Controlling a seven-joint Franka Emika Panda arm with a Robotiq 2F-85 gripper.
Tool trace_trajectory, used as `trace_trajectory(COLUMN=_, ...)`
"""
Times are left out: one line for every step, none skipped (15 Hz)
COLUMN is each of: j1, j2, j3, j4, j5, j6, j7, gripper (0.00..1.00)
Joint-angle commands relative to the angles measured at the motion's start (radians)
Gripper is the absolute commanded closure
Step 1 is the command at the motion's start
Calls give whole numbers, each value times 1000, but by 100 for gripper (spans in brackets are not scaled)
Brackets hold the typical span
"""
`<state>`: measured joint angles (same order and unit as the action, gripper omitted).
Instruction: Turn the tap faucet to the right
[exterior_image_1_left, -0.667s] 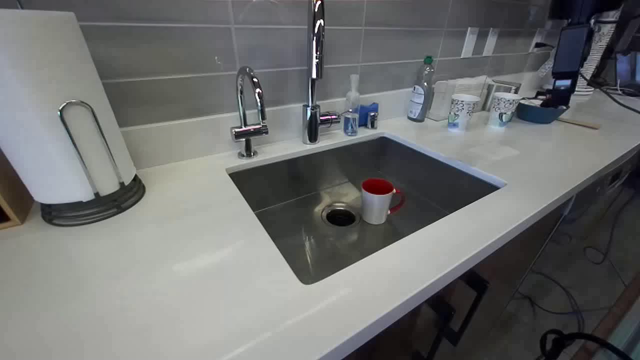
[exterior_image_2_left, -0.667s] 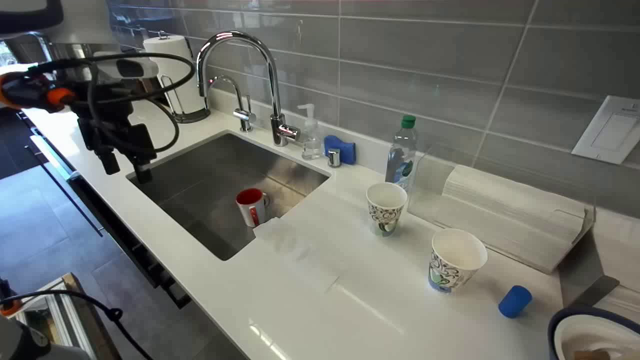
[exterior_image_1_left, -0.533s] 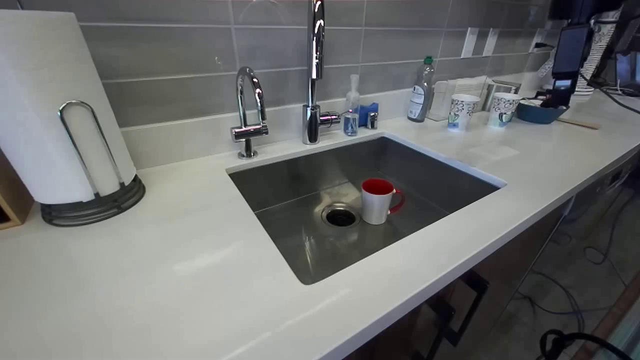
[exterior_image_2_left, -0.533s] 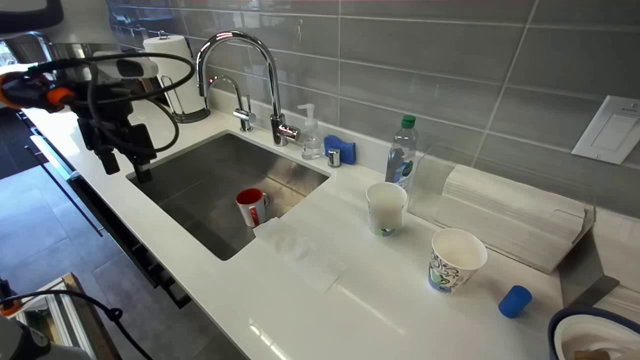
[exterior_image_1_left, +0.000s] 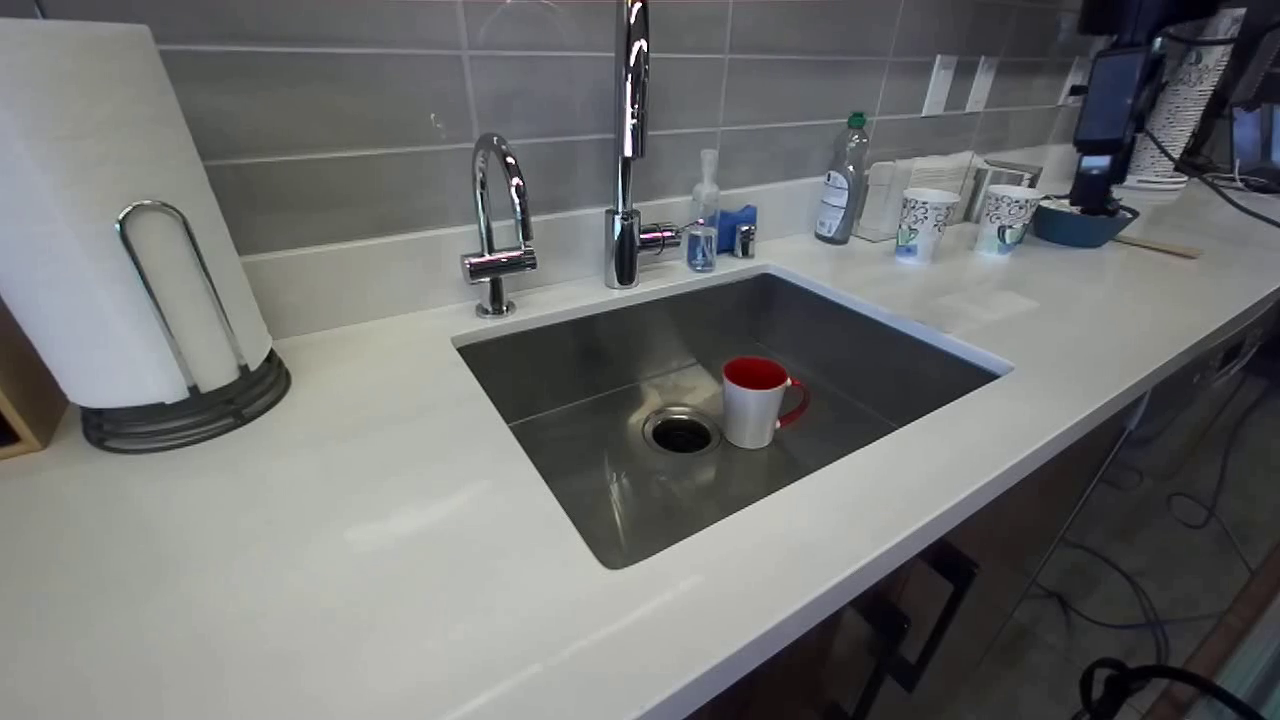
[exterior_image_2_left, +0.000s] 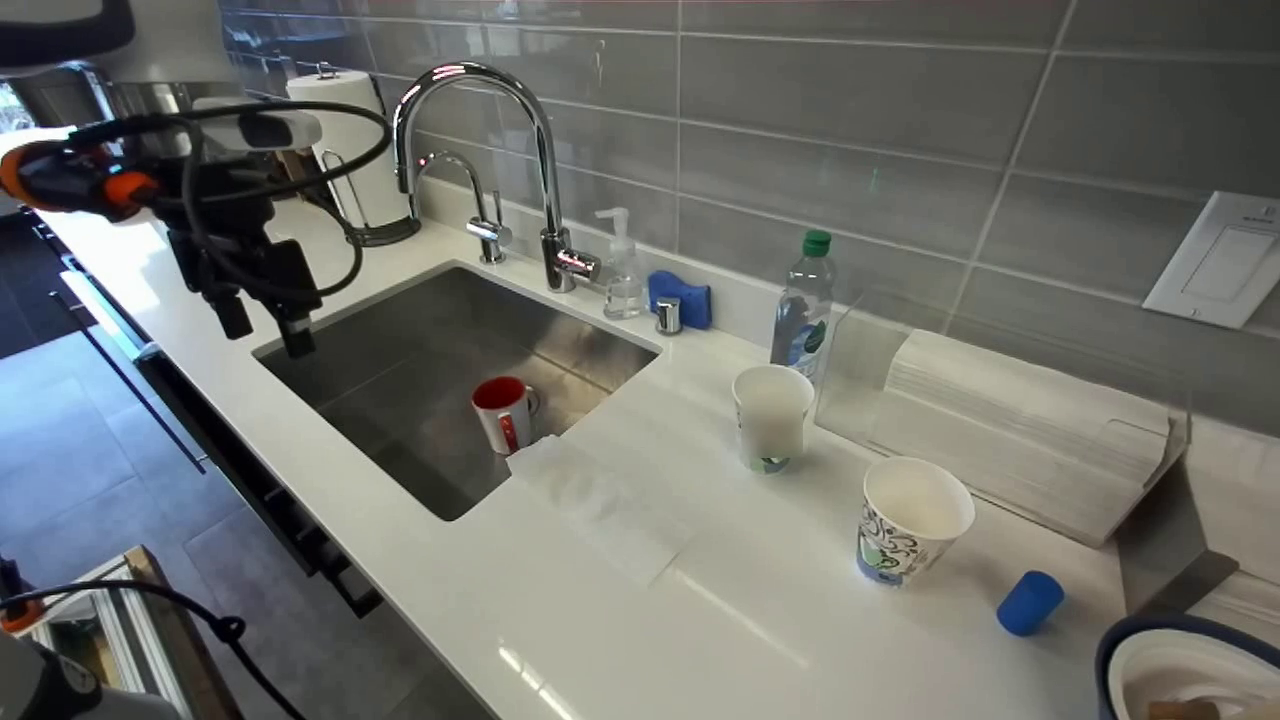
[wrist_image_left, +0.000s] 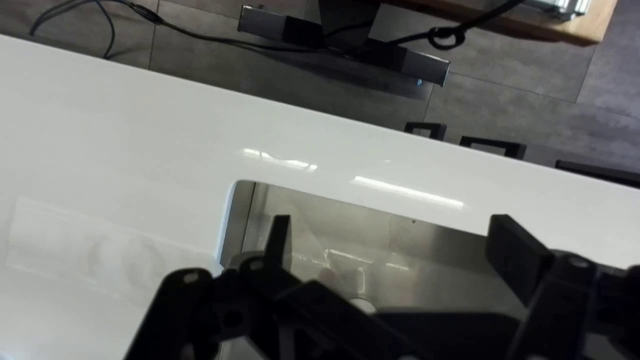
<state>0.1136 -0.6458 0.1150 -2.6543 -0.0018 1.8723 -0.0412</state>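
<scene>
Although the gripper (exterior_image_2_left: 267, 332) has just edged slightly towards the tall tap (exterior_image_1_left: 631, 135), likely the target, it stays well apart; fingers (wrist_image_left: 517, 260) spread, pinching nothing. Tap stands on the tabletop (exterior_image_1_left: 340, 570) at the far edge of the sink (exterior_image_1_left: 590, 470). Probably early approach, no turn yet.

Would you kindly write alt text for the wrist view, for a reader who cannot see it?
A black gripper stands open and empty at the bottom, partly hiding a metal sink set into a white counter. Past the counter's edge, toward the top, black handles jut over a grey floor crossed by dark cables.
</scene>
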Motion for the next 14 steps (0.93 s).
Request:
trace_trajectory(j1=5, j2=189, j3=52, j4=126, j5=39, j6=90, j7=144, gripper=0)
trace_trajectory(j1=8, j2=231, j3=66, j4=159, j5=53, j6=110, j7=182, gripper=0)
trace_trajectory(j1=3, j2=285, j3=93, j4=204, j5=53, j6=131, j7=251, gripper=0)
trace_trajectory(j1=3, j2=326, j3=114, j4=242, j5=47, j6=161, j7=299, gripper=0)
trace_trajectory(j1=0, j2=384, j3=135, j4=305, j5=44, j6=157, j7=368, gripper=0)
trace_trajectory(j1=-8, j2=428, j3=157, j4=353, j5=19, j6=166, j7=443, gripper=0)
trace_trajectory(j1=-10, j2=469, j3=172, j4=398, j5=-5, j6=194, j7=506, gripper=0)
trace_trajectory(j1=-5, j2=515, j3=184, j4=457, j5=-22, j6=185, j7=565, gripper=0)
trace_trajectory(j1=2, j2=556, j3=189, j4=511, j5=-28, j6=189, j7=612, gripper=0)
trace_trajectory(j1=9, j2=594, j3=193, j4=563, j5=-42, j6=194, j7=665, gripper=0)
trace_trajectory(j1=19, j2=628, j3=194, j4=613, j5=-53, j6=190, j7=704, gripper=0)
trace_trajectory(j1=32, j2=658, j3=192, j4=657, j5=-64, j6=208, j7=734, gripper=0)
trace_trajectory(j1=45, j2=687, j3=188, j4=700, j5=-78, j6=218, j7=756, gripper=0)
trace_trajectory(j1=60, j2=712, j3=184, j4=742, j5=-81, j6=228, j7=759, gripper=0)
